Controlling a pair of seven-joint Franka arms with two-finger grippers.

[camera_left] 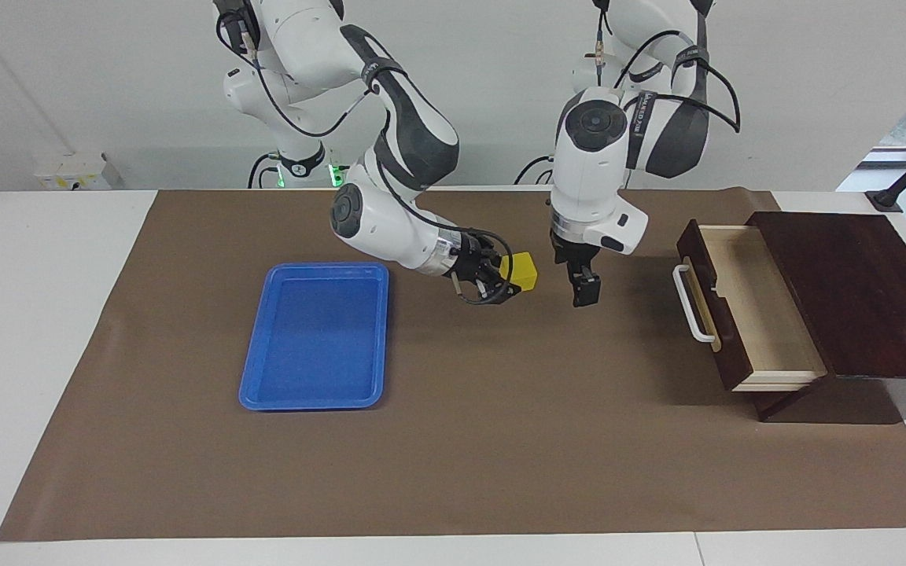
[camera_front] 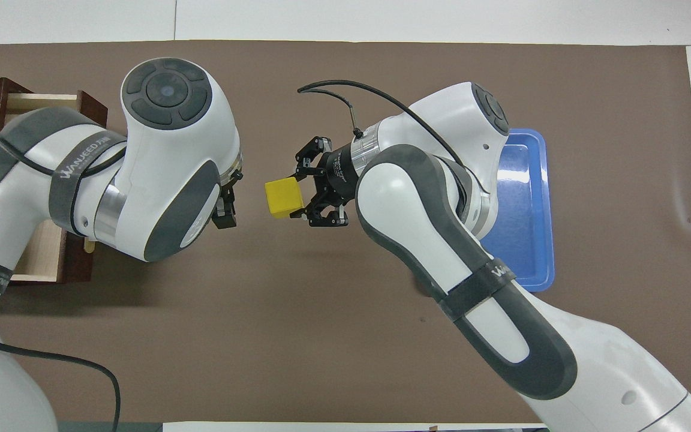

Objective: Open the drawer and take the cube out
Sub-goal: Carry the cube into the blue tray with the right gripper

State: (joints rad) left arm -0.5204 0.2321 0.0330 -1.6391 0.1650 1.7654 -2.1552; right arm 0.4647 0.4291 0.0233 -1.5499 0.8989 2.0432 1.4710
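Note:
The yellow cube (camera_left: 521, 271) is up in the air over the brown mat, held in my right gripper (camera_left: 510, 277), which is shut on it and points sideways toward the left arm's end of the table. It also shows in the overhead view (camera_front: 284, 196), in the right gripper (camera_front: 305, 201). My left gripper (camera_left: 585, 292) hangs pointing down just beside the cube, apart from it, between the cube and the drawer (camera_left: 764, 314). The drawer stands pulled out of its dark wooden box (camera_left: 854, 283), white handle (camera_left: 693, 305) toward the table's middle. Its pale interior looks empty.
A blue plastic tray (camera_left: 315, 338) lies on the brown mat (camera_left: 500, 440) toward the right arm's end of the table, with nothing in it. In the overhead view the left arm covers much of the drawer (camera_front: 36, 255), and the right arm covers part of the tray (camera_front: 528, 228).

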